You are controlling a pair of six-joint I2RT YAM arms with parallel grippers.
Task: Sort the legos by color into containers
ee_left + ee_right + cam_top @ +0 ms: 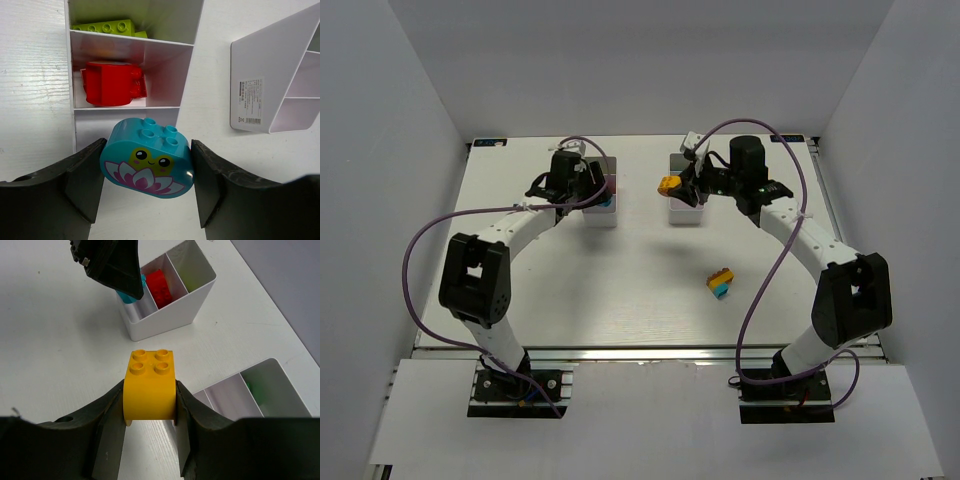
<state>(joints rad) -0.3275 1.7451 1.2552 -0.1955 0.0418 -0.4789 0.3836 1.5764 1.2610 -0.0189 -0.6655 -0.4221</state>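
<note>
My left jaws hold a glossy, rounded teal brick (146,157) printed with a smiling lotus; my right jaws grip a smooth four-stud yellow brick (150,390); an unreadable barcode sticker (250,102) sits on the white bin (270,60) beside the teal brick.

Near half of the desk (620,310) lies open to me, only a small clump of loose bricks (721,283) right of centre in the way; bare lane between left bin (601,218) and right bin (686,216); white walls (410,120) hem three sides.

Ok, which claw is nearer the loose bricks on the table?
Right. The right claw, holding a yellow brick, hovers at the right bin, just beyond the loose bricks; the left claw, holding a teal brick, is over the left bin, farther off.
</note>
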